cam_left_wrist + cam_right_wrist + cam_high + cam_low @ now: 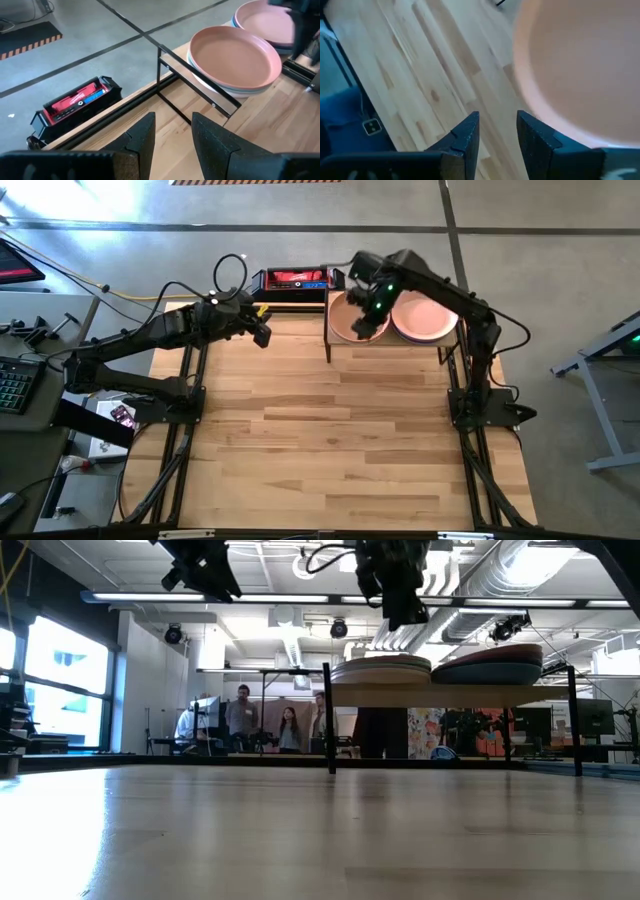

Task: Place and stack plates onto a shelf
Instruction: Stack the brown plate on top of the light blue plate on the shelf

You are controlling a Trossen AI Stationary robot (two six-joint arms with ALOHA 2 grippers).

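Note:
The shelf (392, 342) stands at the table's far edge and bears two stacks of plates. The left stack (345, 325) has a peach plate (235, 57) on top, and the right stack (425, 318) is topped by a pink plate (265, 20). In the low view the left stack rests flat on the shelf board (450, 695), but the right stack sits tilted, its right side higher. My right gripper (370, 308) hovers above the left stack, open and empty; its wrist view shows the peach plate (580, 65) beside the fingers (497, 135). My left gripper (262, 335) hangs open above the table, left of the shelf.
A black box with a red and blue tool (295, 280) lies just behind the table's far edge, left of the shelf (75, 102). The wooden tabletop (330, 440) stretches toward the near edge. People stand in the room far behind the table (240, 715).

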